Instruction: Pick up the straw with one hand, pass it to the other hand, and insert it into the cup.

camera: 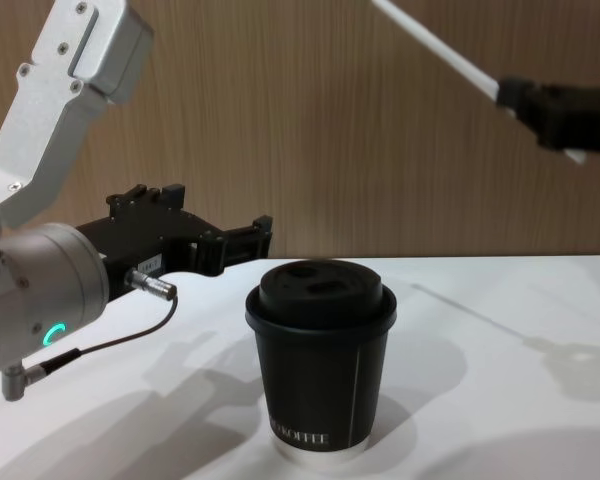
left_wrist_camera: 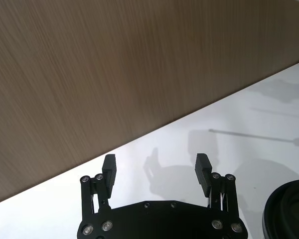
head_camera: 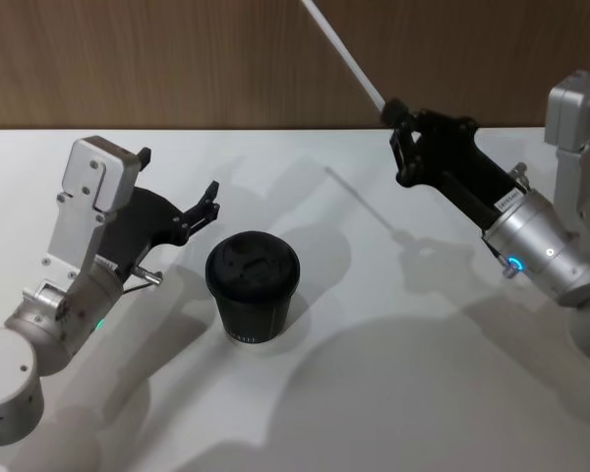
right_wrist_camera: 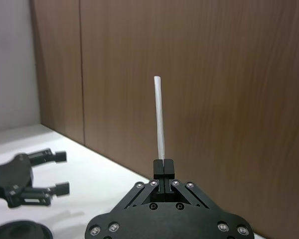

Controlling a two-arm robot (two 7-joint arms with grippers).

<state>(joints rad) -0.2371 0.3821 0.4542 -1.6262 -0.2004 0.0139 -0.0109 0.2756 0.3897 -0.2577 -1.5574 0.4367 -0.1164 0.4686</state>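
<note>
Straw (head_camera: 344, 51) tip past head view's top edge

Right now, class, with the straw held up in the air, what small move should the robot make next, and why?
Probably swing the right gripper leftward, bringing the straw toward the left gripper. The right jaws are shut on the straw's lower end and hold it high; the left jaws are open beside the cup, apparently ready to receive it.
</note>
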